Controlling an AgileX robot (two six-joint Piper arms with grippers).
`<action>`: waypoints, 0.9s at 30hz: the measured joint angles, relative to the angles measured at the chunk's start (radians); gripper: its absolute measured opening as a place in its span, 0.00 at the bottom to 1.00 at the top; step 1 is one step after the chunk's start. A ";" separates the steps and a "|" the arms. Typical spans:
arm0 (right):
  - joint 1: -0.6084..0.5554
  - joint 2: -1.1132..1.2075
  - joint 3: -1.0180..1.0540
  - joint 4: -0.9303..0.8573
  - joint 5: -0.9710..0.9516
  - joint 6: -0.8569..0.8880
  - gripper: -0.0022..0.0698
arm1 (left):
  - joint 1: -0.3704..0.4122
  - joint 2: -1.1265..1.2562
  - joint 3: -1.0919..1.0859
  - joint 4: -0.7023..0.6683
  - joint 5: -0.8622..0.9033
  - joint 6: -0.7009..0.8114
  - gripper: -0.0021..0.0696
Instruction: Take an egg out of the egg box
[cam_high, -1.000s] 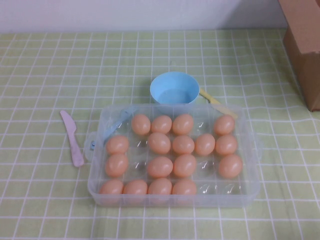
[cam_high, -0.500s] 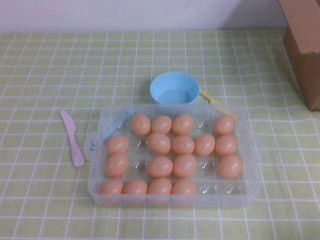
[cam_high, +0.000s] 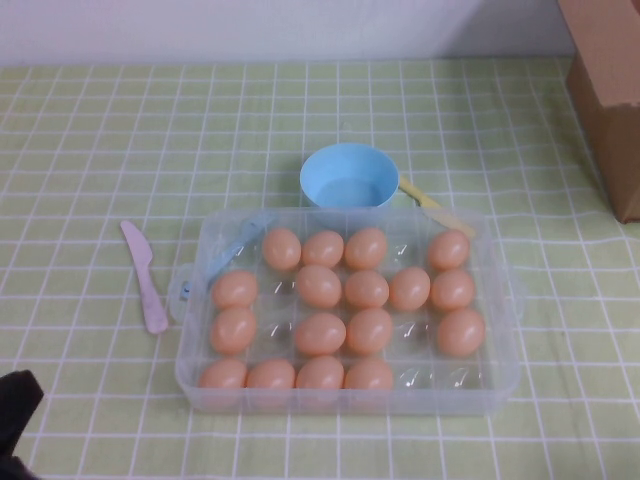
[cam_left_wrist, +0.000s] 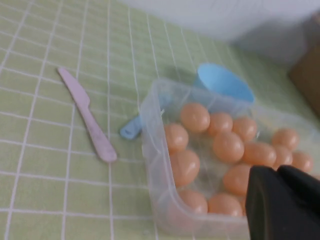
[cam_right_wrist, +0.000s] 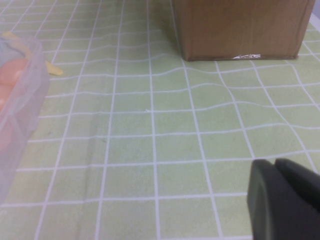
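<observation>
The clear plastic egg box (cam_high: 497, 300) sits in the middle of the table with several peach-orange eggs (cam_high: 319, 286) in its cups. The left wrist view shows the box (cam_left_wrist: 154, 125) and its eggs (cam_left_wrist: 195, 116) too. My left gripper (cam_high: 14, 405) shows as a dark shape at the near left corner, left of the box and apart from it. In the left wrist view the left gripper (cam_left_wrist: 277, 172) is shut and empty. My right gripper (cam_right_wrist: 275, 165) is shut and empty over bare cloth, right of the box (cam_right_wrist: 22, 100). It is out of the high view.
A round light-blue bowl (cam_high: 349, 175) stands just behind the box. A pink plastic knife (cam_high: 145, 275) lies to the box's left. A yellow utensil (cam_high: 435, 208) pokes out behind the box's right corner. A cardboard box (cam_high: 610, 90) stands at the far right.
My left gripper has come into the high view at the near left corner. The eggs and the box have not moved.
</observation>
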 joint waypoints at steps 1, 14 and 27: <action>0.000 0.000 0.000 0.000 0.000 0.000 0.01 | 0.000 0.062 -0.064 0.022 0.069 0.039 0.02; 0.000 0.000 0.000 0.000 0.000 0.000 0.01 | -0.076 0.859 -0.629 0.112 0.480 0.410 0.02; 0.000 0.000 0.000 0.000 0.000 0.000 0.01 | -0.388 1.357 -0.936 0.348 0.443 0.316 0.02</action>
